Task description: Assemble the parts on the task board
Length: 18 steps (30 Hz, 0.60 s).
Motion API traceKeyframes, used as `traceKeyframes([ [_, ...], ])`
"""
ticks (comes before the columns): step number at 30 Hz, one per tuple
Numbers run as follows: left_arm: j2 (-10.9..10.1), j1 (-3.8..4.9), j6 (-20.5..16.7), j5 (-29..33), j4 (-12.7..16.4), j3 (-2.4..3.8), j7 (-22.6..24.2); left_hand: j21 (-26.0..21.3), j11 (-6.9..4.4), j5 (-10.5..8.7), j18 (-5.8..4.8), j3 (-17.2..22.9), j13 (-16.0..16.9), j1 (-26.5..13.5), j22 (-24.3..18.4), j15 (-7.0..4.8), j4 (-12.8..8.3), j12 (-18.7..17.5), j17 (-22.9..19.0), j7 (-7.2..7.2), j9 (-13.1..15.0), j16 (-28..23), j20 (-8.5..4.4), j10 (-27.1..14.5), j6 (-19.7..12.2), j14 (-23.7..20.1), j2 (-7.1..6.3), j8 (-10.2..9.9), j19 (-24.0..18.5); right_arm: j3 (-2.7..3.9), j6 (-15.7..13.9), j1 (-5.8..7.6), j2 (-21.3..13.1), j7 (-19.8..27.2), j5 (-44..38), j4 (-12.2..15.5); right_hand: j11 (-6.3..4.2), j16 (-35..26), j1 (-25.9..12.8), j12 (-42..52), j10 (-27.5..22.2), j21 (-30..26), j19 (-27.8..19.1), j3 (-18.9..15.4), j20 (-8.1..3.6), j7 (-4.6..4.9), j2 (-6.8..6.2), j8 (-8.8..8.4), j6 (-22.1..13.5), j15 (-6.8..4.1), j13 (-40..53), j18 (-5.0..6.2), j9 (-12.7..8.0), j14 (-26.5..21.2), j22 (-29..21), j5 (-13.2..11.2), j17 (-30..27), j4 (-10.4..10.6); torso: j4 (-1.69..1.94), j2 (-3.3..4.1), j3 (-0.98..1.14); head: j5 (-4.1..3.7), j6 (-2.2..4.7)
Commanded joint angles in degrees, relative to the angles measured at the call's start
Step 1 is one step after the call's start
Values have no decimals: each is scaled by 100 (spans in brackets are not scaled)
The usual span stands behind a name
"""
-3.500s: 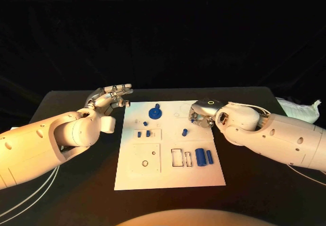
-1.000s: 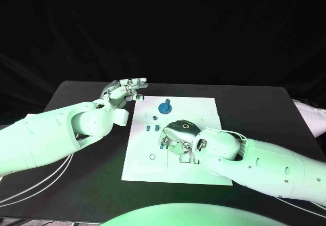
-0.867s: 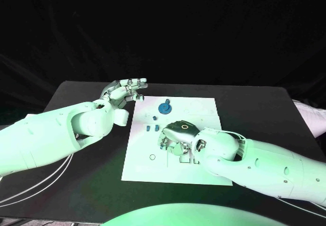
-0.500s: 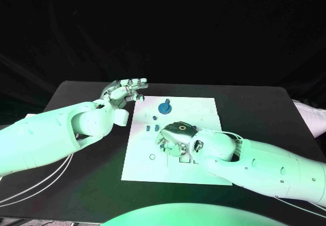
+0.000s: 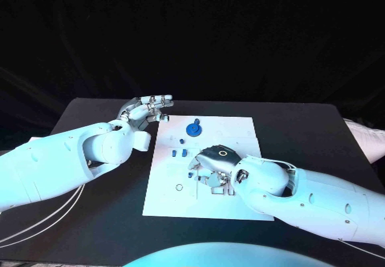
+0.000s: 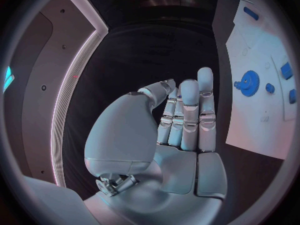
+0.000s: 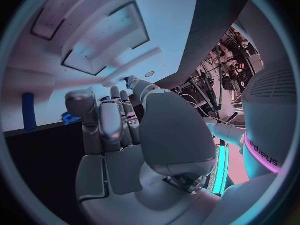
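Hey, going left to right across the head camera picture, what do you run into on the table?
Left robot hand at the board's far left corner → blue gear part on the white task board → right robot hand low over the board's middle → a pale bundle at the table's right edge.

Overhead light is falling brightly on the task board (image 5: pixel 210 204) while the table (image 5: pixel 321 139) and backdrop are staying dark; glare is washing out the board in the head view; fisheye distortion is bending edges.
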Motion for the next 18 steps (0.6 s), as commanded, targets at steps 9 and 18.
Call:
traceKeyframes([
  [9,-18,-16,159,-63,24,1,-2,-17,-9,19,61,8,-6,72,-6,2,-45,29,-18,12,-10,-27,20,-55,-45,-54,0,25,-21,259,147,282,-765,-367,141,280,-153,106,-55,-83,-412,99,126,-309,-161,-220,-130,-10,-273,-214,-10,44,-25,178,189,-81,104,-1,-22,-8,-14,-98,75],
  [18,-19,-27,179,-102,30,1,-9,-17,-9,19,61,8,-6,72,-6,2,-45,29,-18,12,-10,-27,20,-55,-45,-54,0,25,-21,280,476,358,-972,-439,35,115,-199,90,-6,-59,-534,80,150,-526,-228,-287,-127,0,-302,-263,-3,34,-17,191,173,-91,74,22,-14,0,-11,-121,114],
])
